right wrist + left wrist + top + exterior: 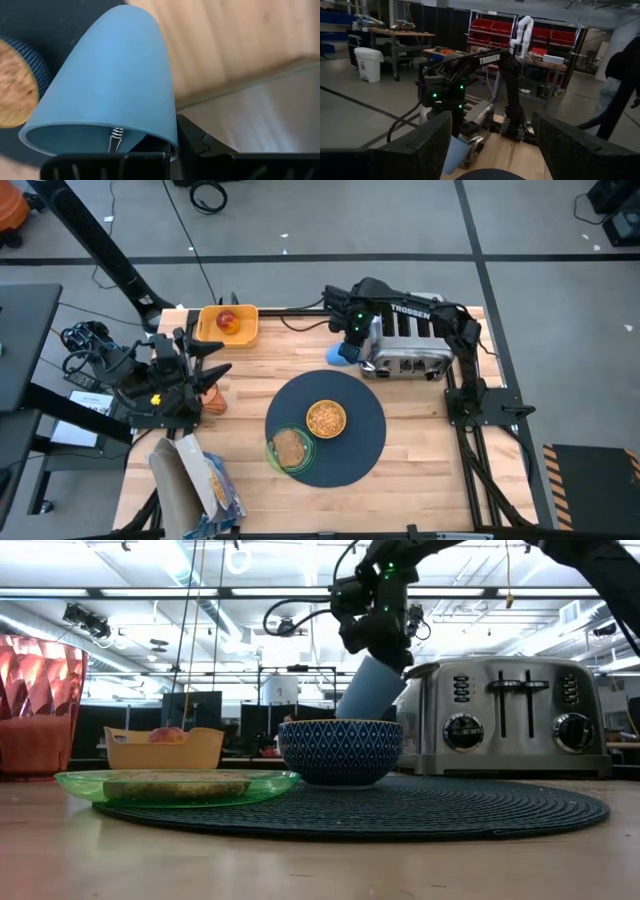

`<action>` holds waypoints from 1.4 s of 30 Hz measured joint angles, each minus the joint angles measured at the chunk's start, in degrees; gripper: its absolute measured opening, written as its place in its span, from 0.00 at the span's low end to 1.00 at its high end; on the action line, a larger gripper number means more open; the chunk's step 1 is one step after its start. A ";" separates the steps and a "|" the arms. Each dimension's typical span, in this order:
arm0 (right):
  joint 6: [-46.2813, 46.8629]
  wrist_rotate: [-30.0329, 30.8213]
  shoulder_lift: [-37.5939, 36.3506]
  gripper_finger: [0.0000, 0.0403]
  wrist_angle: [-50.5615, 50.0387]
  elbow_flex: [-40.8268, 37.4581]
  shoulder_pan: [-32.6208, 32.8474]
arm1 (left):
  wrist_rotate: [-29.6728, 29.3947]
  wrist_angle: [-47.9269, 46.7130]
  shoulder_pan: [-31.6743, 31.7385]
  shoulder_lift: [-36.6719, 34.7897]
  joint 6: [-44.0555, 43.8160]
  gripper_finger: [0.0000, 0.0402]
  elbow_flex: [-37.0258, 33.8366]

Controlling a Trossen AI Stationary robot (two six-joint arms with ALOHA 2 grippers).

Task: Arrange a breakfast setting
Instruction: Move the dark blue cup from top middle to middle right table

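The right hand (347, 345) is clamped on the tilted blue cup (340, 355), upper centre. The left hand (213, 370) gapes wide at left, holding nothing.

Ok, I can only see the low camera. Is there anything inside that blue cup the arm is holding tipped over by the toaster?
Observer: Yes. The right wrist view looks into the blue cup that the right tool pinches by the rim, and a thin metal handle, most likely the spoon, sits inside.
Operator: Cool! And where is the other arm? I can't find it.
Observer: The high view shows the left tool open and empty at the left side of the table, right by the orange tumbler.
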 joint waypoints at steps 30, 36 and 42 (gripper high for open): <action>19.36 -7.46 -26.22 0.03 -10.71 -35.88 24.26 | 3.73 -0.46 -0.39 0.02 3.06 0.70 0.00; 24.60 -4.86 -29.53 0.03 -9.95 -47.19 28.03 | 5.59 -0.16 -0.39 0.41 6.07 0.70 0.00; 25.17 -5.54 -27.87 0.03 -8.69 -51.26 32.63 | 6.44 0.11 -0.39 1.18 6.62 0.70 0.02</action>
